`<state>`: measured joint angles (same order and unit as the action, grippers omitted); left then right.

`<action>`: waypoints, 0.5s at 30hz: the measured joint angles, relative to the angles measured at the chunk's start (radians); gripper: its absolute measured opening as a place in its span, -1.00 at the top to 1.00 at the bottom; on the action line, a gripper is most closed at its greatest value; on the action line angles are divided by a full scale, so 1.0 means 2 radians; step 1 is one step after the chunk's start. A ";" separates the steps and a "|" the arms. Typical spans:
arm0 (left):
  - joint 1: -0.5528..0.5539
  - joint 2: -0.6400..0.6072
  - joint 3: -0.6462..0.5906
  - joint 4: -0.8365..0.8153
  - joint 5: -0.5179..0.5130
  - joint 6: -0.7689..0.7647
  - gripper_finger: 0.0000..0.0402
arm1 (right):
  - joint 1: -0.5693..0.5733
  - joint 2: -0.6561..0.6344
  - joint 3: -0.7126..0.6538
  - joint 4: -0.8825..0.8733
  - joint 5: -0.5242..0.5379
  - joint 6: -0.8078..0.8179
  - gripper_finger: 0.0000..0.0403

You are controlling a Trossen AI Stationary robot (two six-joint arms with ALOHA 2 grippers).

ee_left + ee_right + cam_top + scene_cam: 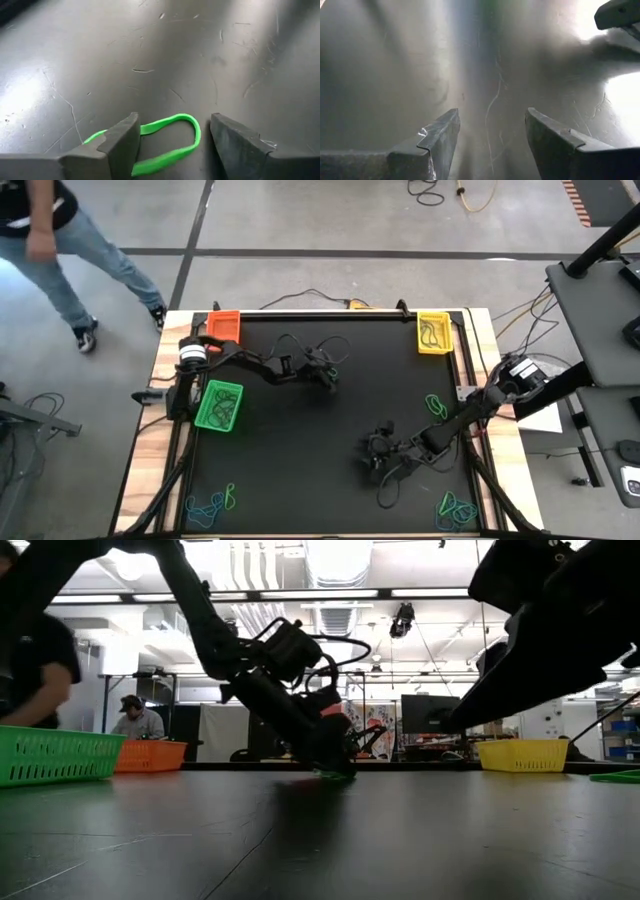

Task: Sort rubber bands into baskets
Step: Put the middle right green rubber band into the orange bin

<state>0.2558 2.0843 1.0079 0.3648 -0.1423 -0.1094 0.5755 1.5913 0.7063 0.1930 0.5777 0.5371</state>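
Note:
My left gripper (326, 377) is open and low over the black mat (300, 470), left of its middle. In the left wrist view a bright green rubber band (172, 145) lies flat on the mat between its two fingers (173, 120). My right gripper (378, 452) is open over bare mat (492, 115), near the middle front. The orange basket (224, 326) stands at the far left corner, the yellow basket (434, 333) at the far right, and the green basket (219, 406) at the left edge. The green and yellow baskets hold bands. My left gripper comes down at the green band from above, one finger on either side of it. One finger (122, 142) hides part of the loop. I cannot tell whether it touches the band, which lies flat on the mat.
Loose band heaps lie at the front left (210, 503), the front right (455, 508) and the right edge (437, 405). Black cables run along both arms. A person (50, 240) walks on the floor beyond the table's far left corner.

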 joint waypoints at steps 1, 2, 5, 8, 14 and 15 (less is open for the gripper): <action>0.000 0.002 0.000 0.000 -0.003 -0.003 -0.08 | 0.000 0.000 0.000 -0.001 0.000 -0.001 -0.08; 0.000 0.005 0.000 -0.001 -0.004 -0.004 -0.02 | 0.000 0.000 0.000 0.000 0.000 -0.002 -0.08; 0.000 0.006 -0.001 -0.009 -0.016 -0.006 0.22 | 0.000 -0.001 0.000 -0.001 0.000 -0.007 -0.08; 0.000 0.005 0.000 -0.023 -0.039 -0.003 0.52 | 0.000 -0.001 0.000 -0.002 0.000 -0.008 -0.08; 0.001 -0.029 -0.002 -0.085 -0.051 -0.002 0.96 | 0.000 -0.001 0.000 -0.005 0.000 -0.013 -0.08; 0.001 -0.040 -0.003 -0.105 -0.056 -0.002 0.96 | 0.000 -0.001 0.000 -0.005 0.000 -0.013 -0.08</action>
<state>0.2577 2.0035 1.0014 0.1550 -0.2535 -0.1135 0.5755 1.5898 0.7059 0.1833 0.5779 0.5117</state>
